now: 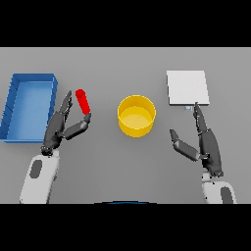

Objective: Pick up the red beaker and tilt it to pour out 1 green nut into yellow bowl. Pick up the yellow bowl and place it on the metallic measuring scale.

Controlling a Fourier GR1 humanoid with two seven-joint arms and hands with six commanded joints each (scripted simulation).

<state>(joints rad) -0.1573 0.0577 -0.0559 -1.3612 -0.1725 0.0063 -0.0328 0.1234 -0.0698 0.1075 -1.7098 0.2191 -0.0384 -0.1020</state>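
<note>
The red beaker (83,101) stands upright on the table, left of centre. My left hand (58,128) is open around it: fingers on its left side, thumb reaching to its lower end, whether touching I cannot tell. The yellow bowl (137,115) stands upright at the table's middle; I see no nut inside it. The metallic measuring scale (187,87) is a flat pale square at the right rear. My right hand (208,145) is open, just in front of the scale, right of the bowl, holding nothing.
A blue open bin (28,105) sits at the far left, right beside my left hand.
</note>
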